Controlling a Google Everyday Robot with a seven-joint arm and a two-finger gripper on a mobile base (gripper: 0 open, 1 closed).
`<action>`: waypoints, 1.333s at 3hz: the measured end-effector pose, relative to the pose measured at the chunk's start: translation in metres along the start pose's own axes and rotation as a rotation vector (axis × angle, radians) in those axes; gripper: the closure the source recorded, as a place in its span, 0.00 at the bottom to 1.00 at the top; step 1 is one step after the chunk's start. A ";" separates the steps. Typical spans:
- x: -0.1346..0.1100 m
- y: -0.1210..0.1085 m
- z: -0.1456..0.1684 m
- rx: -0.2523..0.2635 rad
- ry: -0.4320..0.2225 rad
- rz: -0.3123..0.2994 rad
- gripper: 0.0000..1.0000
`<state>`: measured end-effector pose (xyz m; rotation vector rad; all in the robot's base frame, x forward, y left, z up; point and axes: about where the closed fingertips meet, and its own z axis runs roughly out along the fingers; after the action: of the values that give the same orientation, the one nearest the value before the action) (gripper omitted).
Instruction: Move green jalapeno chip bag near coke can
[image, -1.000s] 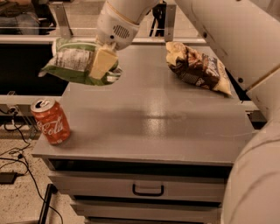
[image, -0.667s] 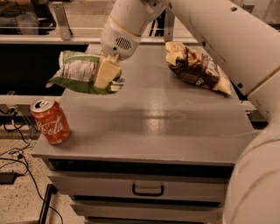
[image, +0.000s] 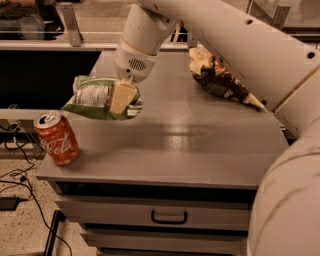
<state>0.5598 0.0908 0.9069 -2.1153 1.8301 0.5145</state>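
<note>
The white two-finger gripper is over the left edge of the flat grey cabinet top, about halfway back. Its cream fingers are clamped on the green jalapeno chip bag, a crinkled light-green and white packet with a white label panel facing up. The bag lies roughly level and its left end pokes out past the left edge. Whether it touches the surface, I cannot tell.

At the front-left corner stands the coke can, a small red-orange soda can with white script and a silver top. It is upright and right by the left edge. Bag and can are near each other but apart, with a strip of bare grey between them.

The dark brown and yellow chip bag lies at the back right, well away from both. The centre and the front right of the top are open. The thick white robot arm slants in from the upper right, above the back of the surface. Below the front edge is a grey drawer with a dark metal handle.

Against a second ago, the bag and gripper have come almost straight down. The gap to the can is smaller. The can and the brown bag have not budged.
</note>
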 end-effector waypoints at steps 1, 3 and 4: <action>0.003 -0.004 -0.005 -0.004 -0.014 0.009 1.00; 0.006 -0.005 -0.006 -0.012 -0.028 0.010 0.99; 0.007 -0.003 -0.001 -0.006 -0.017 -0.001 0.80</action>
<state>0.5635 0.0848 0.9048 -2.1095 1.8209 0.5366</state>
